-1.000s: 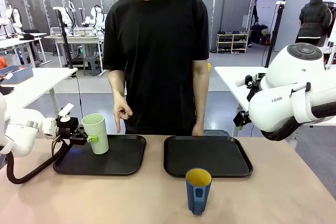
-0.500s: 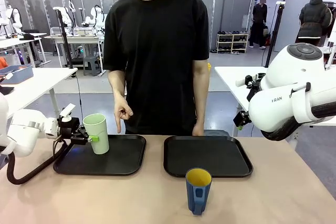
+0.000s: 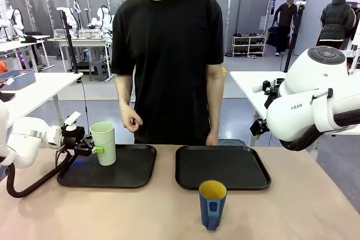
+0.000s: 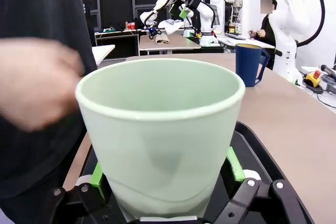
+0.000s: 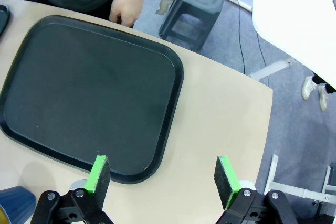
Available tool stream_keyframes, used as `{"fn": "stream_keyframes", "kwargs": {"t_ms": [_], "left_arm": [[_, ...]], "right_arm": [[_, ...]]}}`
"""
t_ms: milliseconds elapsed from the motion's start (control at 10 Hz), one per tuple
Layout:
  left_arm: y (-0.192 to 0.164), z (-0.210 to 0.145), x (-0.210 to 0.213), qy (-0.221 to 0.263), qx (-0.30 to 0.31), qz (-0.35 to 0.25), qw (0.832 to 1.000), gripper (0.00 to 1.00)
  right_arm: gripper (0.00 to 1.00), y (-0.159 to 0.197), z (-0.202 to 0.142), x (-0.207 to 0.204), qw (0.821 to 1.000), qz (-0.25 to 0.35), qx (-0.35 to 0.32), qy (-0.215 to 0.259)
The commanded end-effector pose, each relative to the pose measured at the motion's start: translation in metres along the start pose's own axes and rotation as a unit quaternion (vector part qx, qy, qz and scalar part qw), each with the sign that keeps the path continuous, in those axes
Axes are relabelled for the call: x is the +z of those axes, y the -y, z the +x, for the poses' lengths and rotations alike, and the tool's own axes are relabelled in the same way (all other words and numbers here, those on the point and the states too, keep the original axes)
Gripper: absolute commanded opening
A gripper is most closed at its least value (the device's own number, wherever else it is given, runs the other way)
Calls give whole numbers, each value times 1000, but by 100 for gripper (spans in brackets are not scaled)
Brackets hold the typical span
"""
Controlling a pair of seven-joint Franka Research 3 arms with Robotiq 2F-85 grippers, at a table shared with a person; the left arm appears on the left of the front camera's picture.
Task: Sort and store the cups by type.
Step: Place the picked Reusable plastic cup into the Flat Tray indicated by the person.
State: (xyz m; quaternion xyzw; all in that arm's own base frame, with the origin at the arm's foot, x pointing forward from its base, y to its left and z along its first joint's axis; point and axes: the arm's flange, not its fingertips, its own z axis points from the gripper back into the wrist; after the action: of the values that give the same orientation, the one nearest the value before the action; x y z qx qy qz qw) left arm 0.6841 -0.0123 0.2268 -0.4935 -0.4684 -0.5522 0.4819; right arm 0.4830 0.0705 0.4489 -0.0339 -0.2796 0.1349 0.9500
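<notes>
- The left gripper (image 3: 91, 149) is closed on the low part of the green cup (image 3: 103, 143), with a green pad (image 4: 234, 163) on each side.
- The green cup stands straight up over the left tray (image 3: 132, 172) (I cannot tell if it touches the tray).
- A person's hand (image 3: 131, 121) hangs just right of the cup, a bit higher, not touching it.
- The right gripper (image 5: 163, 176) is wide apart and holds nothing, up over the right edge of the right tray (image 5: 79, 93).
- The blue cup (image 3: 212, 203), yellow inside, stands on the table (image 3: 292, 206), just near of the right tray.
</notes>
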Motion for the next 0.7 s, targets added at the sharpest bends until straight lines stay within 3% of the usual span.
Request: {"fn": "stream_keyframes", "kwargs": {"t_ms": [0,600], "left_arm": [[-3,-2,4,-8,6,-3,1000,100],[26,1,39,-15,-8,25,1000,100]], "right_arm": [[100,1,1,-1,1000,-1,0,0],[100,1,1,-1,1000,-1,0,0]]}}
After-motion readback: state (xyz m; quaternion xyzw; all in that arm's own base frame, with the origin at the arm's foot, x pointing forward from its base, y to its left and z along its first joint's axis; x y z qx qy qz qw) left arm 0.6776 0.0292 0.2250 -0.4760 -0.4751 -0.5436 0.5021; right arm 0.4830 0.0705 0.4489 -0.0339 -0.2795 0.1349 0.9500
